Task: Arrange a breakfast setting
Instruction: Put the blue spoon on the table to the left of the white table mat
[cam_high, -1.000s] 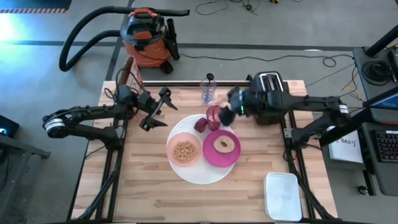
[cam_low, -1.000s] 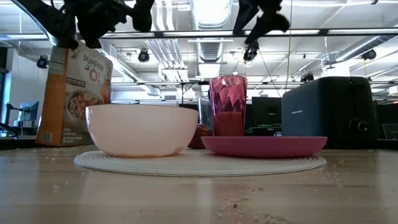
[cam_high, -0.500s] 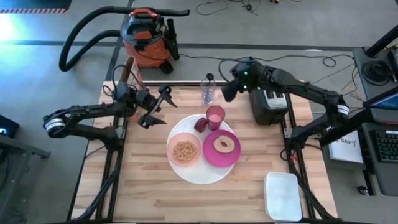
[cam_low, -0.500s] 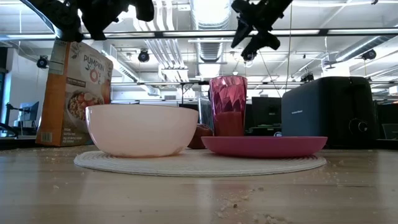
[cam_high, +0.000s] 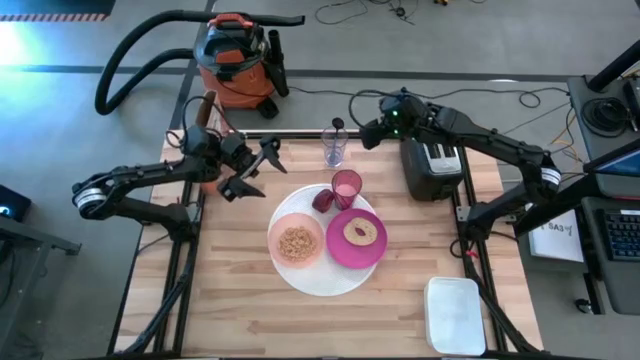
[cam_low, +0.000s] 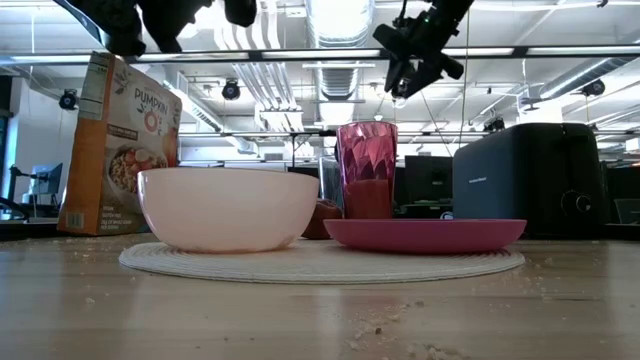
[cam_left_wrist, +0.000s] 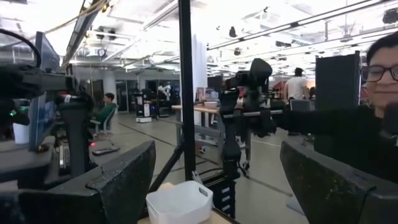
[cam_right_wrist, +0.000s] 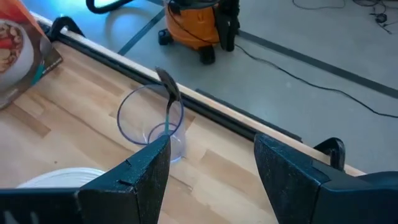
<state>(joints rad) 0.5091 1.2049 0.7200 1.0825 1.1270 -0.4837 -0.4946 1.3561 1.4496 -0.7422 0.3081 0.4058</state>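
The large white placemat (cam_high: 318, 282) lies mid-table. On it are the pale pink bowl (cam_high: 295, 243) with cereal and the magenta plate (cam_high: 357, 238). The translucent pink cup (cam_high: 346, 187) stands at the white placemat's far edge. The clear glass (cam_high: 334, 148) stands near the far edge; it also shows in the right wrist view (cam_right_wrist: 152, 127). A spoon (cam_right_wrist: 168, 94) stands in it and leans on its rim. My right gripper (cam_high: 368, 133) is open and empty in the air, just right of the glass. My left gripper (cam_high: 250, 172) is open and empty, raised left of the placemat.
A black toaster (cam_high: 430, 160) stands at the far right and a cereal box (cam_high: 205, 125) at the far left. A white open container (cam_high: 455, 315) sits at the near right. A small dark red thing (cam_high: 323, 200) lies beside the cup. The orange-and-black vacuum (cam_high: 235, 55) is beyond the table.
My right gripper has gone from beside the pink cup toward the table's far edge, and now points at the glass. It stays open and empty. My left gripper has risen a little. The dishes have not moved.
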